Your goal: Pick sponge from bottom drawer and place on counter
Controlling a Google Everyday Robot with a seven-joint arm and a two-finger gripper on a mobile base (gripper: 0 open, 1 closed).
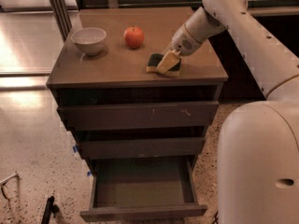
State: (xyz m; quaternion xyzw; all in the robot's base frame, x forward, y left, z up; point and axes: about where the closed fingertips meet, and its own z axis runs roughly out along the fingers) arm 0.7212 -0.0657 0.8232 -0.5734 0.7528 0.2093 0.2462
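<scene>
The sponge (154, 62), dark green with a yellow layer, lies on the counter (112, 66) near its front right part. My gripper (168, 60) reaches down from the upper right and is right at the sponge, covering its middle. The bottom drawer (142, 212) is pulled out below, and its inside shows nothing in it.
A white bowl (88, 40) and a red apple (134, 36) stand on the back left of the counter. The two upper drawers (140, 115) are pushed in. My white body (261, 162) fills the lower right. Shiny pale floor lies to the left.
</scene>
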